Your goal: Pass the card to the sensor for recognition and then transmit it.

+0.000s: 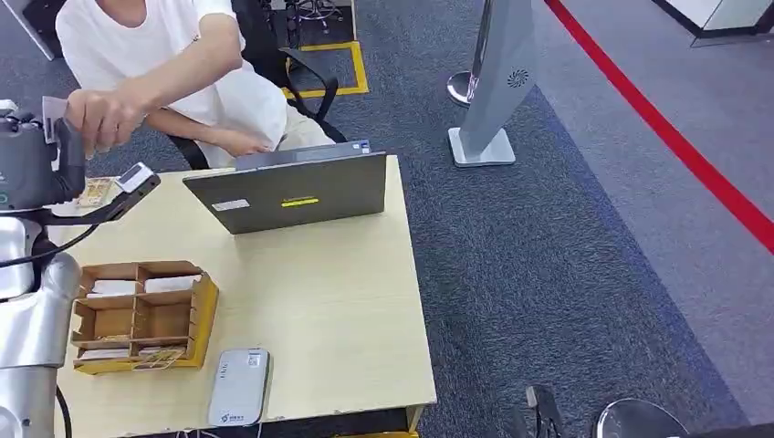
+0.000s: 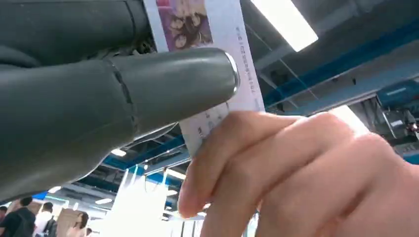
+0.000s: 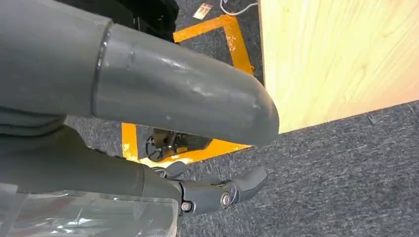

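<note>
1. At the far left edge of the pale wooden counter (image 1: 347,301), the left robot hand (image 1: 36,160) is raised with its thick grey thumb clamped on a white printed card (image 2: 217,59); a person's hand (image 2: 306,177) grips the same card's free end.
2. Judgement: the hand-over step is in progress. To do it well, the left robot hand should loosen its clamp only once the person's grip is firm, and stay level, since a thin glossy card slips easily.
3. The right robot hand (image 3: 217,192) hangs beside the counter's edge over the grey carpet, its dark fingers loosely apart and holding nothing.
4. The card is flat, smooth and stiff, with a colour picture at one end and small print along it.
5. A flat white rounded card reader (image 1: 239,387) lies near the front edge, just beside a brown cardboard divided tray (image 1: 137,318) that holds further cards.
6. A grey matt laptop (image 1: 287,190) stands open at the far side.
</note>
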`<control>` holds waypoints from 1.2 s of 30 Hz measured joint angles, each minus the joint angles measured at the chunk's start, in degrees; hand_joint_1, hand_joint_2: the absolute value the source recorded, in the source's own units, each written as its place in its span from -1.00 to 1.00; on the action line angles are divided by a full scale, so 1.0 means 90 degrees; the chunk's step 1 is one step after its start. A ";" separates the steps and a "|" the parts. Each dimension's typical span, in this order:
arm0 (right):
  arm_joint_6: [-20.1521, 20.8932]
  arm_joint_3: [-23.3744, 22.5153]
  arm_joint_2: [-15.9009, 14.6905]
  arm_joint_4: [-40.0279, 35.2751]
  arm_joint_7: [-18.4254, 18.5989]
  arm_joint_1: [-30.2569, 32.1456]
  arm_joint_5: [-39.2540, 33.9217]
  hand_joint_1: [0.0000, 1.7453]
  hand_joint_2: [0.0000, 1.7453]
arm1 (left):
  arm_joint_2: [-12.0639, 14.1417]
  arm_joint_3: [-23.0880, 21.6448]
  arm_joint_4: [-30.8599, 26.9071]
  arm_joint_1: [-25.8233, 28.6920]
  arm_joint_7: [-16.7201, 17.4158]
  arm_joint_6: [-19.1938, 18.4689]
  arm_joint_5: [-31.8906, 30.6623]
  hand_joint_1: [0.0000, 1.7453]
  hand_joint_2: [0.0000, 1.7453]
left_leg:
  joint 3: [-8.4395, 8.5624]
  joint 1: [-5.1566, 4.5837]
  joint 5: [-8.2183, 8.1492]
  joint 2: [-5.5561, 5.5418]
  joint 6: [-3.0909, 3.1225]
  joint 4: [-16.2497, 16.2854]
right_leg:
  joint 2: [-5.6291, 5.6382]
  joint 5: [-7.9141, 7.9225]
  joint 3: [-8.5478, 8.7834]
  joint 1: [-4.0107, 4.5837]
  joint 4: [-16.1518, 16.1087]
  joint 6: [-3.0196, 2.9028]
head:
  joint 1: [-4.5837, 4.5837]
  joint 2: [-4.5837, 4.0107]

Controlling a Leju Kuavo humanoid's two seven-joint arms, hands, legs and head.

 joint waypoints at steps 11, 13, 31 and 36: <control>-0.0002 0.0032 0.0010 0.0024 0.0007 0.0002 -0.0015 -1.00 -1.00 | 0.0010 0.0000 0.0294 -0.0091 0.0034 0.0005 0.0007 1.00 -1.00 | -0.0007 0.0000 -0.0001 0.0003 0.0000 0.0001 | 0.0002 0.0001 -0.0009 0.0000 -0.0002 -0.0001 | -0.0002 0.0000; -0.0010 0.0032 0.0010 0.0027 0.0007 0.0005 -0.0041 -1.00 -1.00 | 0.0007 0.0000 0.0301 -0.0097 0.0034 0.0005 0.0017 -1.00 1.00 | -0.0007 0.0000 -0.0001 0.0003 0.0000 0.0001 | 0.0002 0.0001 -0.0010 0.0000 -0.0002 -0.0001 | -0.0002 0.0000; -0.0019 0.0095 0.0010 0.0029 -0.0056 0.0082 -0.0255 -1.00 -1.00 | -0.0184 0.0010 -0.0323 0.0432 -0.0551 0.0017 0.0910 -1.00 1.00 | -0.0009 0.0000 -0.0001 0.0003 0.0000 0.0001 | 0.0001 0.0002 -0.0009 0.0000 -0.0002 -0.0002 | 0.0000 0.0000; -0.0017 0.0088 0.0003 0.0027 -0.0184 0.0194 -0.0497 -1.00 -1.00 | -0.0250 -0.0213 -0.1406 0.1097 -0.0340 -0.0644 0.1367 -1.00 1.00 | -0.0009 -0.0001 -0.0002 0.0007 0.0000 0.0001 | 0.0005 0.0001 -0.0012 -0.0001 -0.0004 -0.0002 | -0.0005 0.0000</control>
